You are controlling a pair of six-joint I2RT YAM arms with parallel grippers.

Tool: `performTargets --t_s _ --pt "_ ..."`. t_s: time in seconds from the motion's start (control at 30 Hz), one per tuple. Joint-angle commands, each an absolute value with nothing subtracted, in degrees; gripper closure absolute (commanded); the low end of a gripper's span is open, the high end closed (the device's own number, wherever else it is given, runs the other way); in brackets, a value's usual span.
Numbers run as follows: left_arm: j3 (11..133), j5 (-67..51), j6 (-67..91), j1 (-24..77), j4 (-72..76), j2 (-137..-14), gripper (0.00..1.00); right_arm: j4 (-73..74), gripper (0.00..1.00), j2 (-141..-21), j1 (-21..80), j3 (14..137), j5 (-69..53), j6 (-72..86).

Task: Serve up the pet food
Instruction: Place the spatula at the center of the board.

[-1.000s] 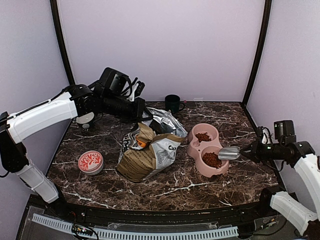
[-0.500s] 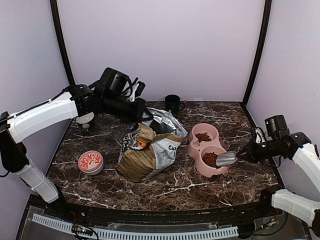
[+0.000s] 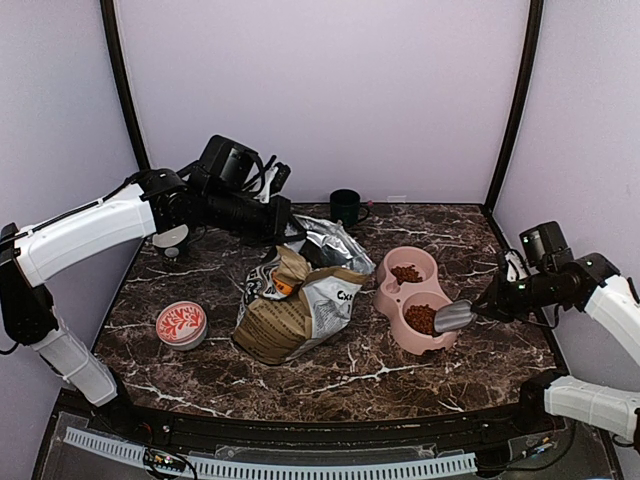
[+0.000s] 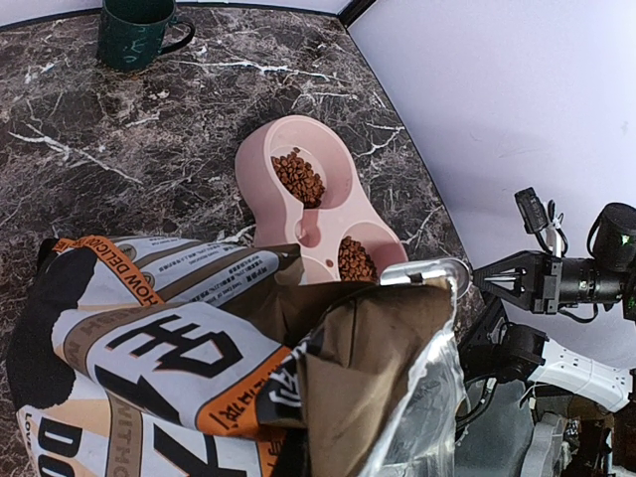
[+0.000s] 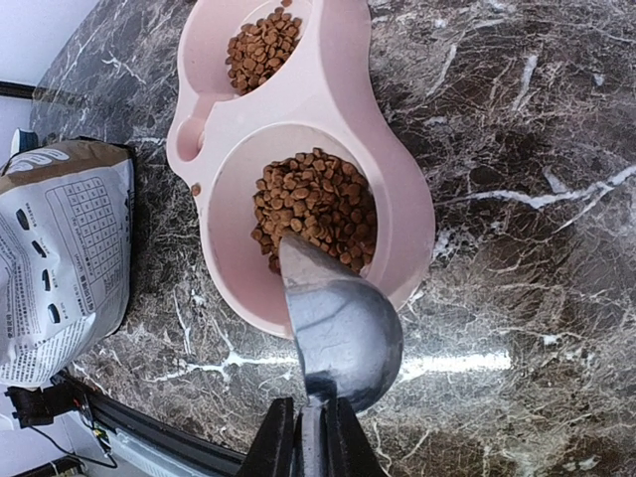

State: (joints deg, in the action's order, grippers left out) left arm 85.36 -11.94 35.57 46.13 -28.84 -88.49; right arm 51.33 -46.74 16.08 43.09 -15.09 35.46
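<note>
The pet food lies in both cups of the pink double bowl (image 3: 385, 291): a small heap in the far cup (image 3: 406, 273) and a fuller heap in the near cup (image 3: 421, 318). My right gripper (image 3: 488, 309) is shut on the handle of a metal scoop (image 3: 453, 317). In the right wrist view the scoop (image 5: 343, 333) tilts nose-down over the bowl rim (image 5: 402, 204), its tip on the kibble (image 5: 316, 204). My left gripper (image 3: 284, 226) holds the top edge of the printed food bag (image 3: 295, 305). The bag (image 4: 199, 348) hides its fingers in the left wrist view.
A dark green mug (image 3: 346, 207) stands at the back of the marble table. A round red-and-white patterned tin (image 3: 181, 324) sits at the front left. The bag lies just left of the bowl. Lilac walls close the table on three sides.
My right gripper has moved slightly left and turned the scoop a little at the near cup. The left arm and the bag have not moved.
</note>
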Motion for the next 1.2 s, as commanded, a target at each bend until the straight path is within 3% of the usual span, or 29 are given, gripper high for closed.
performTargets --t_s 0.0,0.33,0.77,1.17 --pt "85.9 -11.3 34.7 45.7 -32.6 -88.5 1.0 50.4 1.0 -46.9 16.8 44.0 -14.0 36.3" --pt "85.4 -10.9 34.8 45.7 -32.8 -88.0 1.0 44.5 1.0 -45.4 16.8 44.0 -16.3 38.2" --pt "85.3 -10.3 34.7 45.7 -33.2 -87.2 1.0 29.8 1.0 -42.3 15.9 43.7 -4.7 44.8" --pt "85.3 -8.0 33.6 45.4 -35.6 -86.7 1.0 17.3 1.0 -41.8 4.2 38.6 -5.2 47.1"
